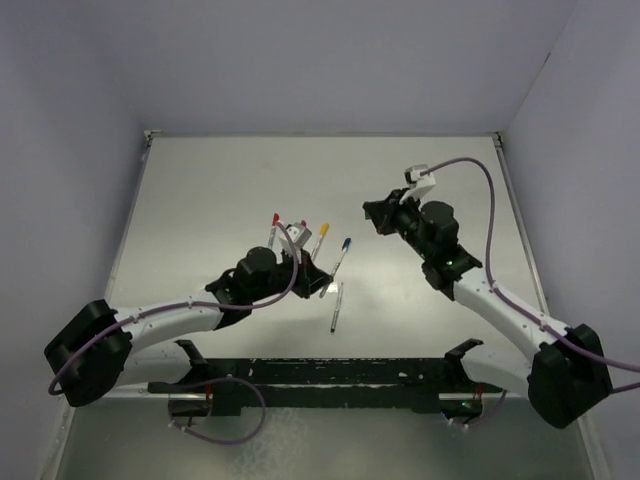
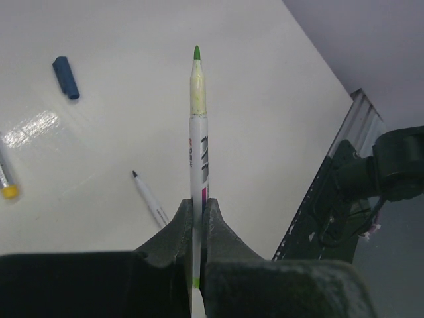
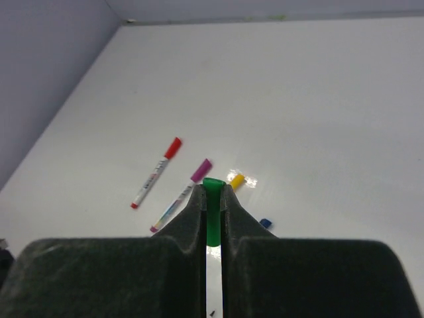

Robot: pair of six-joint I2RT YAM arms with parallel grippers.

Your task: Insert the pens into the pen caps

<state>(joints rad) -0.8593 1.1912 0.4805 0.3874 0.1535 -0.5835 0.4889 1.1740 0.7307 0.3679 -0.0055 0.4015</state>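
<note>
Left wrist view: my left jaws clamp a slim white green-tipped marker pen [image 2: 197, 132]; right wrist view: my right jaws pinch a small green plastic cap [image 3: 212, 193].

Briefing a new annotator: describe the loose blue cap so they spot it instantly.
In the left wrist view, start at the left gripper, jaws shut on the green-tipped pen. Left of the pen's tip, on the white table, lies the blue cap: stubby, no barrel, unlike the dark-tipped pen nearby.
</note>
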